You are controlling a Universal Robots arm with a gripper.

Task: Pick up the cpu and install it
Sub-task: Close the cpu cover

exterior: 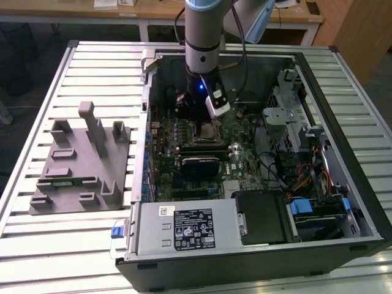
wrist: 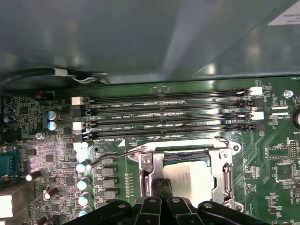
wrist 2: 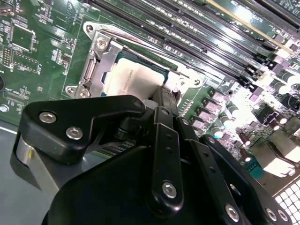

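Observation:
The cpu (wrist: 194,178) is a pale silvery square lying flat inside the open metal-framed socket (wrist: 225,173) on the green motherboard; the second wrist view shows the cpu (wrist 2: 133,79) the same way. My gripper (wrist: 162,187) hangs straight down over the socket inside the computer case (exterior: 343,147). Its two black fingers (wrist 2: 166,96) stand close together, shut, at one edge of the chip. Whether the tips touch the chip cannot be told. In the exterior view the gripper (exterior: 199,119) sits just above the socket (exterior: 205,131).
A grey plastic holder block (exterior: 76,159) with upright posts rests on the slatted table at the exterior view's left. Memory slots (wrist: 164,115) run beside the socket, and its thin wire lever (wrist: 112,157) stands raised. A power supply (exterior: 184,229), drive bays and cables (exterior: 294,171) crowd the case.

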